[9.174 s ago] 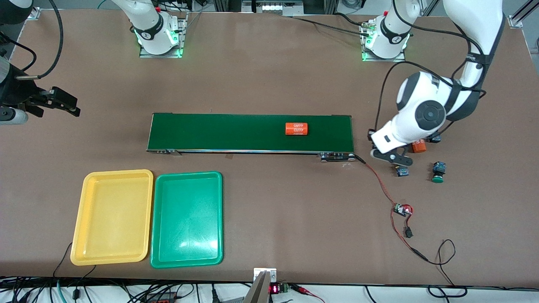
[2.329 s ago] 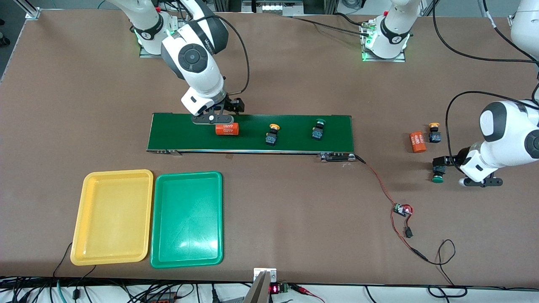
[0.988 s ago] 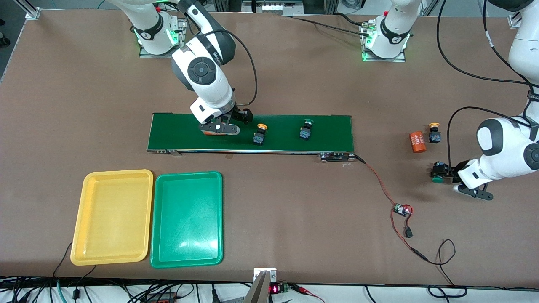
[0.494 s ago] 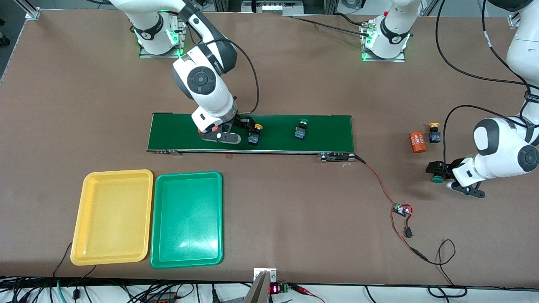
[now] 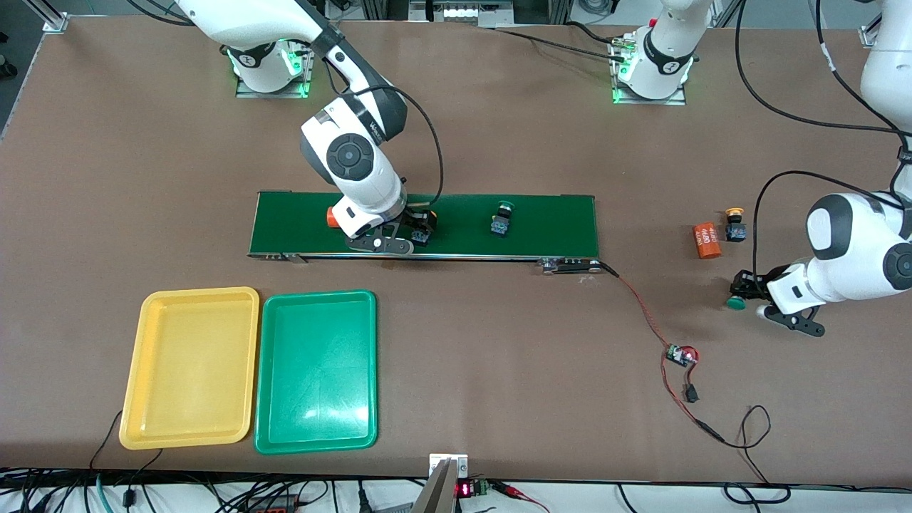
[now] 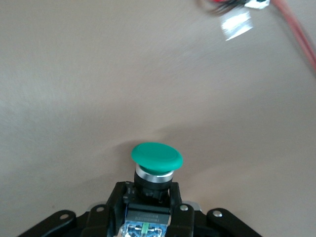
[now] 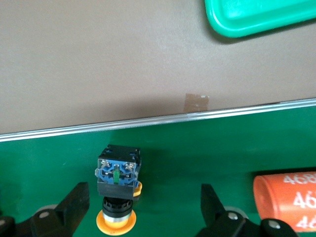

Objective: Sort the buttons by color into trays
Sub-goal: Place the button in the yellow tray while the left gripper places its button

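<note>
- Fingers of the right gripper (image 7: 140, 207) are spread wide and still a little above the conveyor belt (image 5: 556, 214), straddling a yellow-capped button (image 7: 116, 185) that lies on its side between them, touched by neither.
- Just beside that gripper on the belt lies an orange cylinder (image 7: 289, 200), its white print reading "468" before the edge cuts it off.
- Over at the left arm's end of the table, the left gripper (image 5: 747, 288) has its fingers pinched on the body of a green-capped button (image 6: 156, 157), the cap sticking out clear of the fingertips; it looks barely off the tabletop, if at all.
- My read: two pickups at once, the right arm poised to grab, the left arm's grasp just made.
- Next, the right fingers need to squeeze the switch body squarely, then carry it to the yellow tray (image 5: 191, 367); the left arm's button looks due to be lifted onto the belt or toward the green tray (image 5: 315, 370).
- Another green-capped button (image 5: 501, 218) sits on the belt, toward the left arm's end.
- Off the belt, a second yellow-capped button (image 5: 734, 224) rests beside a second orange cylinder (image 5: 705, 241) marked "4680".
- Both trays sit side by side, nearer the front camera than the belt, nothing in them.
</note>
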`<state>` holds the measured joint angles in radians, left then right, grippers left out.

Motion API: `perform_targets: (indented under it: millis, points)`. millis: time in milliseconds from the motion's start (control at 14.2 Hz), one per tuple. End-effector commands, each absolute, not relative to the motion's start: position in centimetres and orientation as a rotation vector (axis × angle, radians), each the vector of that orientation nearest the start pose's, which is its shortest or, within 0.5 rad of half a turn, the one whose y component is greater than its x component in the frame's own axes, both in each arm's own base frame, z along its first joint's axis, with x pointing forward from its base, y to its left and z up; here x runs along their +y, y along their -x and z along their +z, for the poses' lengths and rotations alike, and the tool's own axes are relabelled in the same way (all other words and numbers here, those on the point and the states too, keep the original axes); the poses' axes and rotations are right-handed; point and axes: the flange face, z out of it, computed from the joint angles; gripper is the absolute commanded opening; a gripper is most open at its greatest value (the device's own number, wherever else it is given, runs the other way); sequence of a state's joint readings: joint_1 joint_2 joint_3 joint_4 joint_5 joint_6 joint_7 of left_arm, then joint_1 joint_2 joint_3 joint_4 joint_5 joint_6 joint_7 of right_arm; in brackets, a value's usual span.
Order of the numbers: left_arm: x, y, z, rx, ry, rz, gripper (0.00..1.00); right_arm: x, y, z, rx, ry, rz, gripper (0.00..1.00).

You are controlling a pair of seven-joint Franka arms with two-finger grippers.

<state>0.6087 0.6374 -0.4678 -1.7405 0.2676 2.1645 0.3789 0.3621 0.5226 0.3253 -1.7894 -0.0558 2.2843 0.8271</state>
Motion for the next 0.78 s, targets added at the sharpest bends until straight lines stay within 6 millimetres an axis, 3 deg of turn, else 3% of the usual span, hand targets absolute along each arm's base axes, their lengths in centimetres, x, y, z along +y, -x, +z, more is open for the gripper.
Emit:
perform_targets:
  millis: [0,141,282,353,494,706]
  points:
    - [7.2,-63.8,30.6,0.692,3.065,0.194,0.00,40.7,-51.9,26.6,0.226,3.056,0.128,1.00]
    - [0.3,-63.3,33.2,0.704,3.102,0.222,0.00,40.7,-51.9,26.4,0.224,3.057,0.132,1.00]
    - [-6.1,-61.3,32.5,0.472,3.251,0.324,0.00,40.7,-51.8,25.4,0.217,3.063,0.150,0.98]
    - [-9.9,-60.4,32.6,0.460,3.262,0.343,0.00,40.9,-51.6,24.8,0.204,3.070,0.150,0.97]
    - [-14.8,-58.6,32.2,0.400,3.240,0.391,0.00,41.4,-51.2,24.1,0.187,3.073,0.146,0.90]
    - [-20.9,-55.6,30.4,0.483,3.195,0.461,0.01,41.4,-51.2,24.1,0.165,3.083,0.132,0.52]
